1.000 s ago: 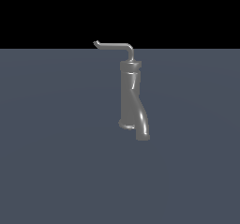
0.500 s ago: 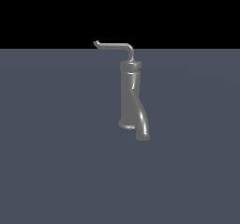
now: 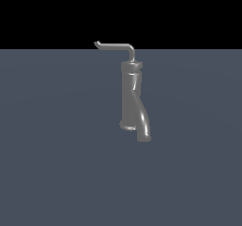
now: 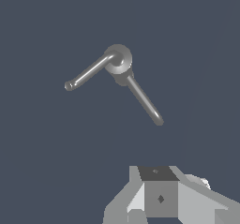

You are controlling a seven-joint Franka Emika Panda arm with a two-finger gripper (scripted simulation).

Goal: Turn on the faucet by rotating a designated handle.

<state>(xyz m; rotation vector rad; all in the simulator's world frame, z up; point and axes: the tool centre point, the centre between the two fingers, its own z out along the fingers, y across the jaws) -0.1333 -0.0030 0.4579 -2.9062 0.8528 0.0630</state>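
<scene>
Exterior view
Faucet: the grey glossy faucet (image 3: 131, 97) stands upright on the slate-grey surface (image 3: 56, 163), slightly toward the exterior view's right of centre.
Body: a thick cylinder with a ringed collar near its top; from its upper part a long curved spout runs down and toward the exterior view's right, ending just below the foot.
Handle: the thin rod handle (image 3: 118, 47) rises from the top of the collar, bends in an L and runs level toward the exterior view's left, ending in a small hooked tip against the black background.
Arm: neither arm nor claw shows in this view.

Wrist view
Faucet: seen from above, its round top appears as a bright disc (image 4: 118, 59) over the same grey surface (image 4: 42, 162).
Handle: the slim rod (image 4: 86, 73) reaches out from the disc to a small rounded tip.
Spout: a second, somewhat thicker bar, apparently the spout (image 4: 145, 102), leaves the disc the other way, at a wide angle to the handle.
Claw: only blocky grey parts of the claw (image 4: 159, 197) show at the picture's edge, well apart from the faucet and touching nothing; its fingertips are out of frame, so I cannot tell how far it is open, and no object is seen in it.
</scene>
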